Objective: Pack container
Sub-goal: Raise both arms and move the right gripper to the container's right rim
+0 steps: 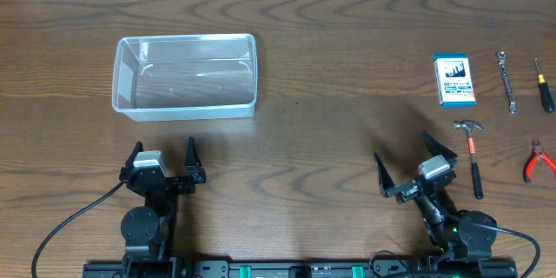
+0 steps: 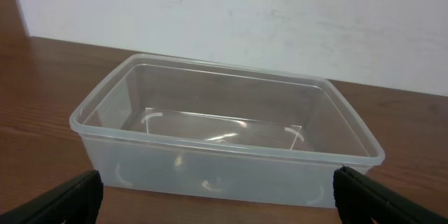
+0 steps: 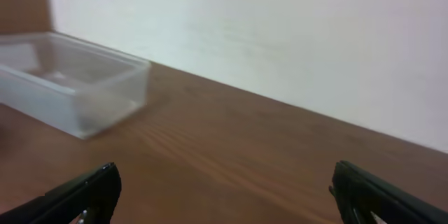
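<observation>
**Clear plastic tub stands empty on the far left; both grippers spread apart**

Wood-grain table (image 1: 330, 69) carries everything in view. The container (image 1: 185, 76), a see-through rectangular tub with rounded corners and a rimmed edge, sits upright on the far left part of the table. Through its walls only its own bare floor shows, marked with a few curved moulded ridges.

The left gripper (image 1: 163, 148) sits on the near side of the container, apart from it, with its two black fingers spread wide and nothing between them. In the left wrist view the left gripper (image 2: 217, 176) faces the container (image 2: 224, 147) squarely, and one long wall fills the space between the finger tips. A white wall rises behind the tub.

The right gripper (image 1: 403, 148) is near the right of the table, angled towards the far left, its fingers likewise wide apart and holding nothing. From the right wrist, the right gripper (image 3: 224, 171) looks over bare wood, with the container (image 3: 70, 91) blurred at the far left of that view.

All the other items lie on the right side, well apart from the container:
- A small blue-and-white box (image 1: 455, 81) lies flat at the far right.
- A combination wrench (image 1: 506, 82) lies just right of the box.
- A screwdriver (image 1: 543, 87) lies at the table's right edge.
- A claw hammer (image 1: 473, 158) with an orange-and-black handle lies nearer, just right of the right gripper.
- Red-handled pliers (image 1: 539, 162) lie right of the hammer.
</observation>
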